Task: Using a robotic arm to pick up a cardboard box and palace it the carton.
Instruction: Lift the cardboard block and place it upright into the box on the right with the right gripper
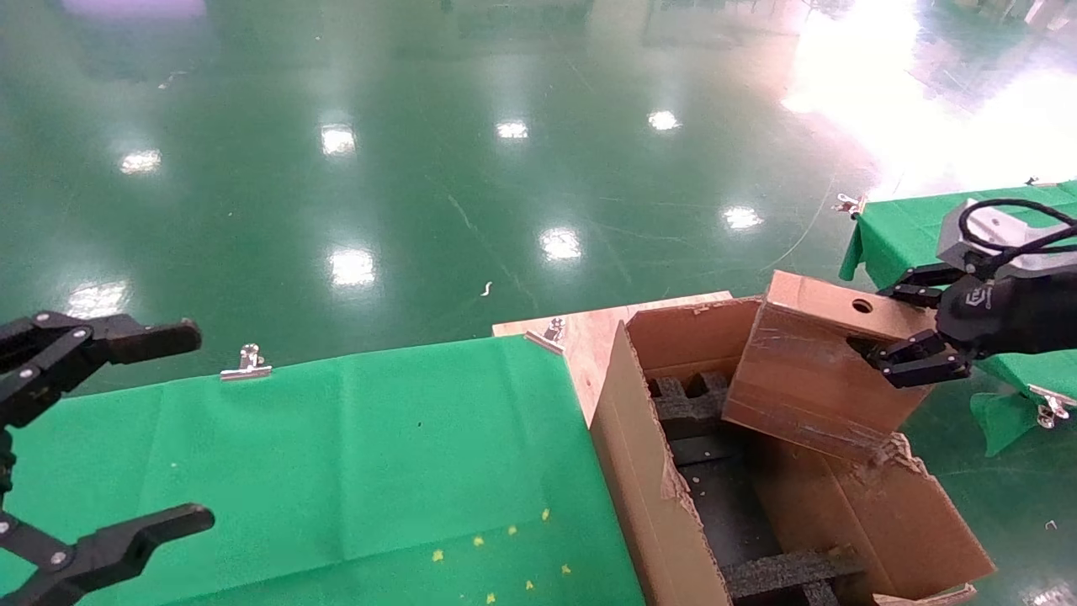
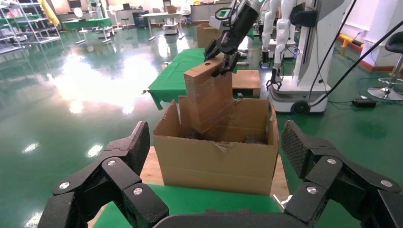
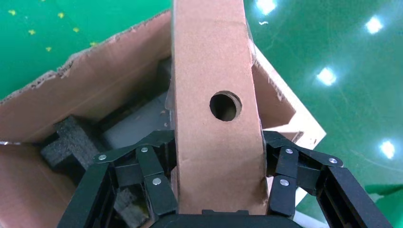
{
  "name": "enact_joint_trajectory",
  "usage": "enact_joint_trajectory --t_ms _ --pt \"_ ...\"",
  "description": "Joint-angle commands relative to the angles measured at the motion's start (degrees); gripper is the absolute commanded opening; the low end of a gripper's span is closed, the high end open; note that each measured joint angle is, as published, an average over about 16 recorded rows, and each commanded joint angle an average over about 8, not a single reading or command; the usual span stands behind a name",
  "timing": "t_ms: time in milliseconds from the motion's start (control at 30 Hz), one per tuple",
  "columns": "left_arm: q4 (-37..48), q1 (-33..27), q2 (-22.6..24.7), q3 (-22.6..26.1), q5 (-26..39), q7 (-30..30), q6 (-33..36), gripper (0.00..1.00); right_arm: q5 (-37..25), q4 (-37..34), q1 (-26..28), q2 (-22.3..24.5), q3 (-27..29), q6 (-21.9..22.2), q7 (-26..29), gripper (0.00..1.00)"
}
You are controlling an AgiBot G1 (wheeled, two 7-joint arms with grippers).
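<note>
Far left in the head view: left gripper (image 1: 126, 429), all black, fingers spread wide, nothing held, hanging over the green cloth (image 1: 336, 471). Soft, flat cloth with little yellow bits, pinned by a shiny metal clip (image 1: 246, 364). Bumpy, dotted finger pads (image 2: 299, 147) showing only in the left wrist view.

Next, a bare pale wood corner (image 1: 589, 332) poking out past the cloth.

Then the carton (image 1: 627, 471), big, brown and wavy-edged, top open, flaps torn and ragged. Inside, black foam inserts (image 1: 778, 572), rough and blocky. Plain front wall of the carton (image 2: 214, 164) seen face-on from the left wrist.

Above it, the cardboard box (image 1: 820, 370): small, flat, brown, closed, tilted, low end dipping into the carton's open top. One round hole near its upper edge, shiny tape across its wide face. Same hole (image 3: 225, 106) big and dark in the right wrist view, thin edge of the box facing up.

Far right: right gripper (image 1: 896, 328) of the robotic arm (image 2: 240, 21), black linked fingers squeezed tight on both sides of the box's upper end. Grey camera block on top. White arm showing only from the left wrist.
</note>
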Motion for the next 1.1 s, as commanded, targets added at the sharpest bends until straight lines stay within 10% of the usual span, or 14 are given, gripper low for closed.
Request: enact_joint_trajectory --t_ms 33,367,1100 --pt "0.0 0.0 0.0 0.0 0.0 0.0 -0.01 1.0 -0.08 -1.08 -0.02 0.06 -0.39 -0.04 -0.2 0.0" --pt "0.01 0.0 0.0 0.0 0.0 0.01 -0.01 1.0 2.08 -1.38 -3.82 -0.59 0.04 2.33 3.19 0.0" --pt "0.02 0.0 -0.01 0.01 -0.02 0.01 -0.02 1.0 6.05 11.84 -17.05 6.96 -0.75 14.1 36.55 0.0"
